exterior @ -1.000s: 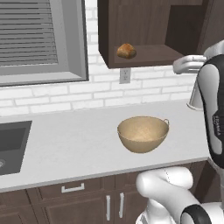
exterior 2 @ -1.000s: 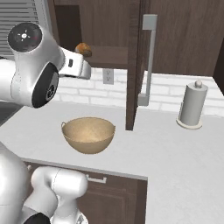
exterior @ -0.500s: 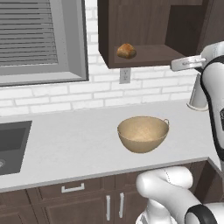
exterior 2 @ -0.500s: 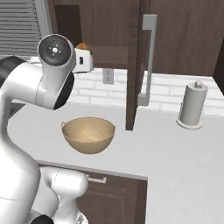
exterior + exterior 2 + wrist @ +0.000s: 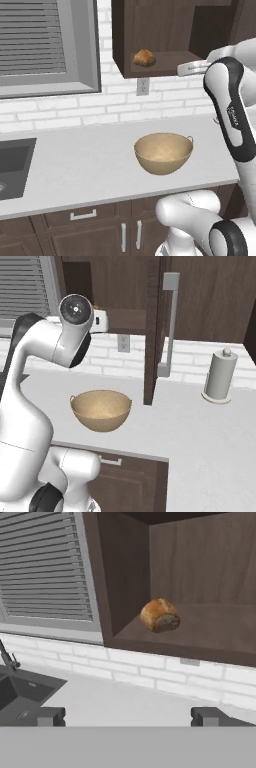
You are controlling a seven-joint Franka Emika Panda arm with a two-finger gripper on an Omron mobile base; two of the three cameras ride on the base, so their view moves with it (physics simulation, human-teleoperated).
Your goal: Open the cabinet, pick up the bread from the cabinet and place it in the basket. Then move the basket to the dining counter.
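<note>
Up at 2 o'clock in the left base view, the white arm bends at a dark elbow and reaches toward the open dark brown wooden cabinet (image 5: 165, 35), its hand mostly hidden behind its own forearm. On the cabinet's shelf, toward 12 o'clock, sits the small rounded golden-brown bread roll (image 5: 144, 58) with a rough crust. Below it, at the middle of the smooth light grey worktop (image 5: 75, 170), stands the wide tan bowl-shaped basket (image 5: 163, 152), small handles at its rim. A dark sink (image 5: 14, 165) is cut off at 9 o'clock.

From the right base view, the arm arcs up at 9 o'clock, its round white joint covering the left part of the shelf; the roll is barely visible behind it. The cabinet door (image 5: 152, 331) stands swung out edge-on at the centre, carrying a long silver bar handle (image 5: 170, 326). The basket (image 5: 101, 409) rests on the worktop toward 7 o'clock, and a grey paper-towel roll on a stand (image 5: 220, 376) stands at 3 o'clock.

Along the hand view, the gripper (image 5: 128, 716) has its dark fingertips (image 5: 47, 716) spread wide, pinching nothing, well short of the shelf. The bread (image 5: 159, 615) lies on the matte wood at the centre, just beside the cabinet's left wall. Slatted grey window blinds (image 5: 45, 567) fill 10 o'clock.
</note>
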